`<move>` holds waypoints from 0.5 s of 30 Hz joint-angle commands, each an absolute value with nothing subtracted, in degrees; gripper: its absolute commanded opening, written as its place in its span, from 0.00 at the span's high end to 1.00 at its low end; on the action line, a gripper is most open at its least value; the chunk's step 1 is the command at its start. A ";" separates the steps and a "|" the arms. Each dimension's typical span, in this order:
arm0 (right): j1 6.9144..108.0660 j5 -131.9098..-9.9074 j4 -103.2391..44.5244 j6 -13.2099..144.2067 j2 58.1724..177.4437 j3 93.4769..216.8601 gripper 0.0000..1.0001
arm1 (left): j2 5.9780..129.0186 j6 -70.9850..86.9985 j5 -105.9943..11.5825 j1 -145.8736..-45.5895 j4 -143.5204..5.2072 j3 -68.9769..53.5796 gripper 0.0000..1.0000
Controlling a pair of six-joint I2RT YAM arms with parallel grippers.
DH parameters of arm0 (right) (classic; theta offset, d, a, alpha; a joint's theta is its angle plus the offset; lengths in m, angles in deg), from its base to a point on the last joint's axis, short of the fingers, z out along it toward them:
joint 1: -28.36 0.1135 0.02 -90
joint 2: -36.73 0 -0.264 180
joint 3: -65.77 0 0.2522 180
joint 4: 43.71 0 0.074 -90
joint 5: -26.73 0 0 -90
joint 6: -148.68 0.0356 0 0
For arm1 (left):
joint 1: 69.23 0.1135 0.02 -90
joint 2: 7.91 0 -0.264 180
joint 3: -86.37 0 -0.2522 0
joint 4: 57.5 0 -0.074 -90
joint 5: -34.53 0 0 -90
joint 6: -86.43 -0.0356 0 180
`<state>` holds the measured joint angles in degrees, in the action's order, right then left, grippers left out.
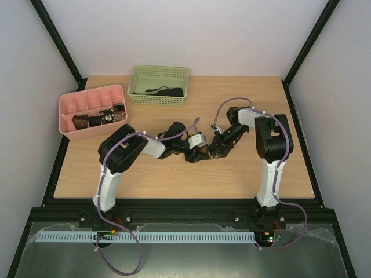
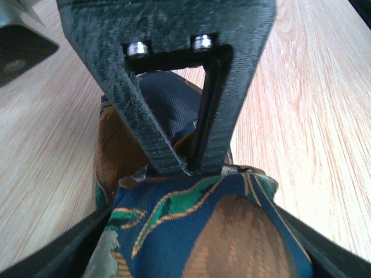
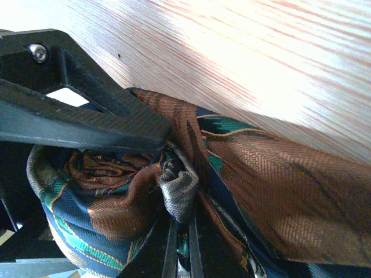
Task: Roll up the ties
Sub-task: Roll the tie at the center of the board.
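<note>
With our right gripper (image 3: 181, 237) pinched shut on the half-rolled tie (image 1: 204, 153) at mid-frame and our left gripper (image 2: 194, 217) spread open around it, we risk it unrolling if that pinch slips.

Two arms are working: left arm (image 1: 123, 152), right arm (image 1: 271, 138). Two boxes are sitting here: pink tray (image 1: 87, 98), green basket (image 1: 156, 99). One patterned tie (image 3: 261, 174) is lying between the arms, one dark tie (image 1: 165, 91) in the basket; the tray's rolled ties (image 1: 98, 117) are blurring together.
</note>
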<state>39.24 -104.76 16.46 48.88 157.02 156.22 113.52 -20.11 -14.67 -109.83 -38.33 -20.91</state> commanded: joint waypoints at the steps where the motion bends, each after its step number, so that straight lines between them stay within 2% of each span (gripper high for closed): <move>1: 41.40 -88.59 11.20 48.44 161.79 155.10 0.99 | 115.40 -20.65 -12.94 -110.10 -35.77 -20.03 0.37; 4: 41.87 -90.05 11.31 49.36 162.26 156.03 0.99 | 114.76 -22.10 -15.05 -110.17 -38.56 -20.21 0.56; 6: 41.79 -91.26 11.98 49.53 162.35 157.35 0.97 | 113.50 -24.74 -18.10 -110.35 -42.06 -21.28 0.62; 13: 37.69 -101.54 23.33 46.87 159.43 163.54 0.54 | 110.25 -28.68 -26.62 -110.36 -52.29 -23.94 0.67; 15: 37.34 -105.23 25.87 44.84 157.39 163.28 0.48 | 110.13 -28.71 -27.36 -110.45 -53.56 -24.18 0.66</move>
<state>39.13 -102.51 19.52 47.88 158.98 162.75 110.41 -25.77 -22.04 -110.12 -43.84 -21.98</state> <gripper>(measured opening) 0.479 0.412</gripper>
